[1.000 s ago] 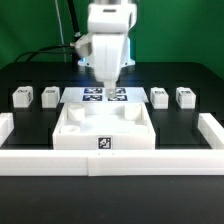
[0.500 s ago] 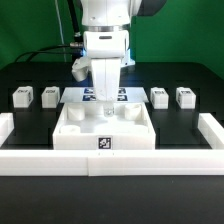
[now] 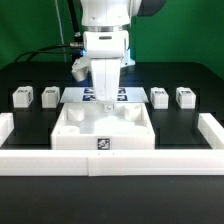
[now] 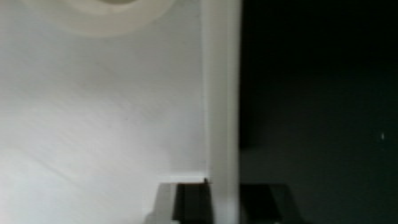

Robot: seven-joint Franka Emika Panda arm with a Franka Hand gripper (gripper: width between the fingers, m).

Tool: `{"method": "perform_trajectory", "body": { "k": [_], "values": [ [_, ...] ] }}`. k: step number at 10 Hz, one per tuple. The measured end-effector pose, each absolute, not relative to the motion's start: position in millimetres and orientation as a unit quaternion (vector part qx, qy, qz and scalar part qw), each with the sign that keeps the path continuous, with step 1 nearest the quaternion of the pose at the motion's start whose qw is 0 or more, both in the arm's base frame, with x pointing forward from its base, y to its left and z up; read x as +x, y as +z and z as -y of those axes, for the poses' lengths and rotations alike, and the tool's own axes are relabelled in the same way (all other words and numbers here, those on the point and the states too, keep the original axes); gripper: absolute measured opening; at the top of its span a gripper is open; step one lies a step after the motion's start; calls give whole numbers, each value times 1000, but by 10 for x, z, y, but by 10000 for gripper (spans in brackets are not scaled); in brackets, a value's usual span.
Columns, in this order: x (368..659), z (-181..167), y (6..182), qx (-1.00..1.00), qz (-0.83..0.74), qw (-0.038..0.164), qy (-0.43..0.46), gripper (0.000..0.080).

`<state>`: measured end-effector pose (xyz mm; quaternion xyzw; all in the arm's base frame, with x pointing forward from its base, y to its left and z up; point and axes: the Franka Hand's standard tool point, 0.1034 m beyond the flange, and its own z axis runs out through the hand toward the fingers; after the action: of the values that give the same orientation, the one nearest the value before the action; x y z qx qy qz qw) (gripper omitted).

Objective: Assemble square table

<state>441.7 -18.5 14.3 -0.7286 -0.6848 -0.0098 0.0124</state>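
No readable writing or brand can be made out. A black-and-white tag (image 3: 104, 143) is printed on the near face of the square table slab (image 3: 130, 130), and smaller tags are carried by the four leg blocks and the marker board (image 3: 120, 95); their patterns are too small to be read.

The slab is set in the middle of the black desk (image 3: 30, 125), just behind the front run of the low white border wall (image 3: 110, 162). Two leg blocks (image 3: 22, 97) (image 3: 49, 96) are placed to the exterior view's left of it. Two more (image 3: 158, 96) (image 3: 184, 96) are placed to the exterior view's right, all apart from the slab.

The gripper (image 3: 104, 108) is lowered at the slab's far edge. In the wrist view, the gripper (image 4: 224, 202) is seen nearly closed. Its dark fingers (image 4: 187, 205) are set against both faces of the slab's (image 4: 89, 120) outer wall, with no gap to be seen. The ribbed white interior is on one side and the bare desk (image 4: 320, 100) on the other, so the wall appears to be gripped.
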Motion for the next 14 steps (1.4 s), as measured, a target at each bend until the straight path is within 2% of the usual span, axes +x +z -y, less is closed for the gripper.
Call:
{"method": "perform_trajectory", "body": {
  "k": [7, 12, 14],
  "values": [
    [4422, 166, 140, -730, 683, 12, -10, 57],
    [4854, -623, 152, -717, 695, 11, -47, 58],
    [4919, -771, 143, -720, 692, 14, -45, 58]
  ]
}}
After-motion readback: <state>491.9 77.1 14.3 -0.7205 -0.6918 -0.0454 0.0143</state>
